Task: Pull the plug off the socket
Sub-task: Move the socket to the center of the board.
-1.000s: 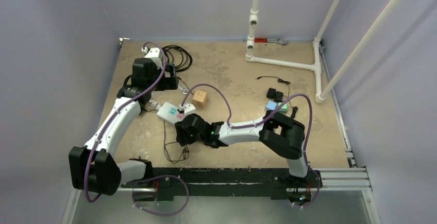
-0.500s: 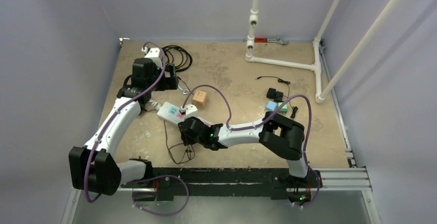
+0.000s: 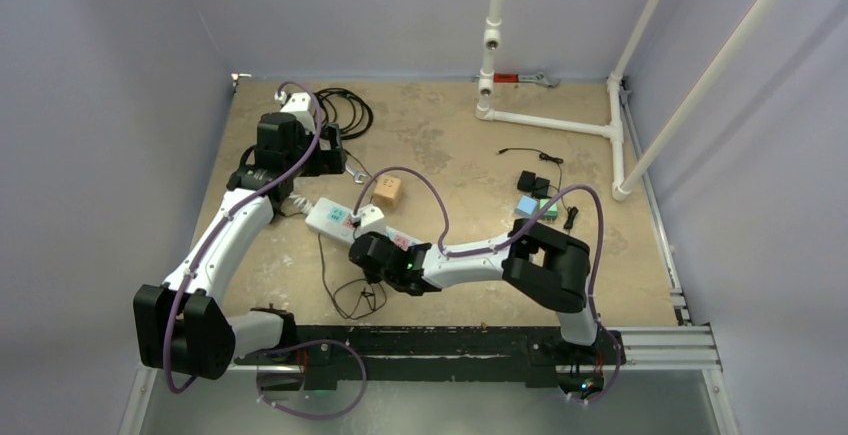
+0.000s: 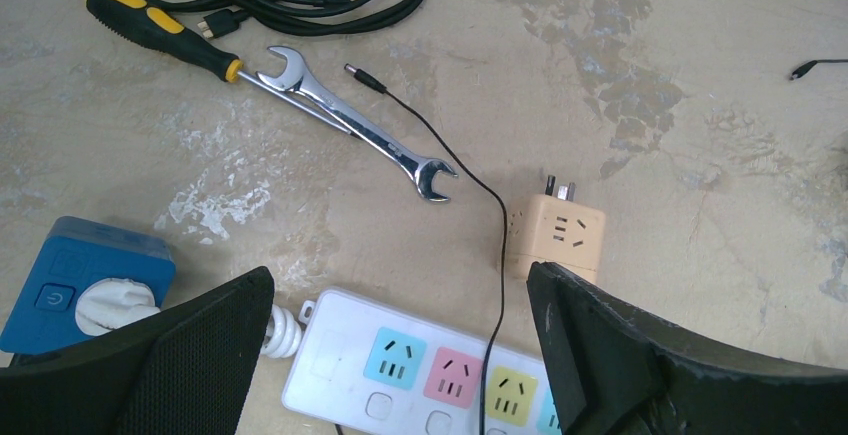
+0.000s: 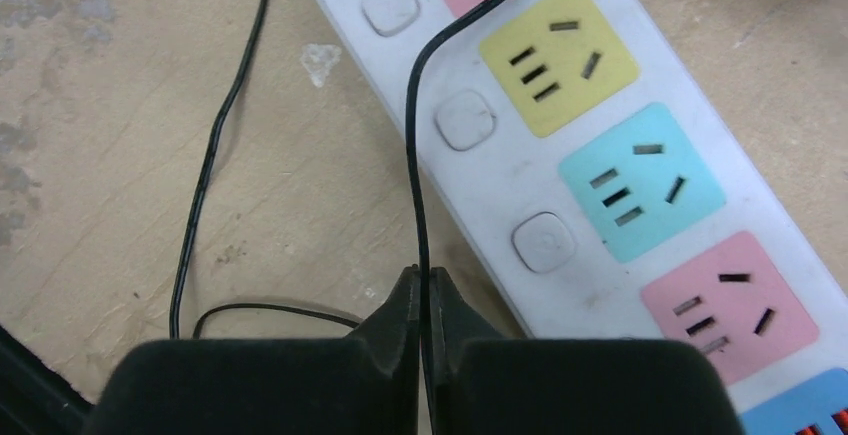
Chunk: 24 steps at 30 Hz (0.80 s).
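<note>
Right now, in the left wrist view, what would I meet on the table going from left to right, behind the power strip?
blue box → wrench → orange adapter

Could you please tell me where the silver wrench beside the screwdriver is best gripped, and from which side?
I would grip the wrench on its shank, in the half toward the beige adapter, coming straight down and pinching across its narrow width. It lies flat on the table, and the screwdriver shaft lies against its other half, crowding that end.
</note>
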### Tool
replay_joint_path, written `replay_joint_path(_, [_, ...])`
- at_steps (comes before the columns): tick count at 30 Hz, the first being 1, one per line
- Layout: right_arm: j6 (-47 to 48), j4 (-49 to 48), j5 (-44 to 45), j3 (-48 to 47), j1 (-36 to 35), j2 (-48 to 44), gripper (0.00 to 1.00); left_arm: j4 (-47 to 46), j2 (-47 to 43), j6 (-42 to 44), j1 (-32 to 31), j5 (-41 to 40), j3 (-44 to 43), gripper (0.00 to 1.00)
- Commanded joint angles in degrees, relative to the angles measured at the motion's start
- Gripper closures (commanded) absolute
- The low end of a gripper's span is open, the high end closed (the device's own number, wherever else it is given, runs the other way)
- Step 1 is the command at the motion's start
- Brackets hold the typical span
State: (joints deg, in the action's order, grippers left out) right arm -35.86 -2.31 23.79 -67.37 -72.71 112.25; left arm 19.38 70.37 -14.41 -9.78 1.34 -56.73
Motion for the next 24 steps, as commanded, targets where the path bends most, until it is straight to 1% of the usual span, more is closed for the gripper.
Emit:
replay_joint_path(1, [-1.0,4.0,5.7,-0.4,0.1,-2.2,1.0,-2.0,-1.2,-0.5,0.1,0.9,0.0,0.02])
replay_joint_path(4, [-1.2,6.5,9.5,2.6,1.3,-5.2,1.0,-2.0,-1.4,-0.5,0.1,1.1,0.0,0.02])
replay_joint_path(8, [-1.2,8.5,10.4,7.7,4.8,-10.7,1.0,-1.9,-1.5,-0.6,0.1,1.2,0.0,0.02])
replay_joint_path(16, [-1.2,8.7,9.8,18.0,16.0,-23.0,1.0,-1.9,-2.0,-0.6,0.1,0.8,0.0,0.02])
replay_joint_path(24, [-1.2,9.8,10.7,23.5,25.0,-30.6,1.0,-1.9,-2.4,-0.6,0.1,-0.2,0.0,0.02])
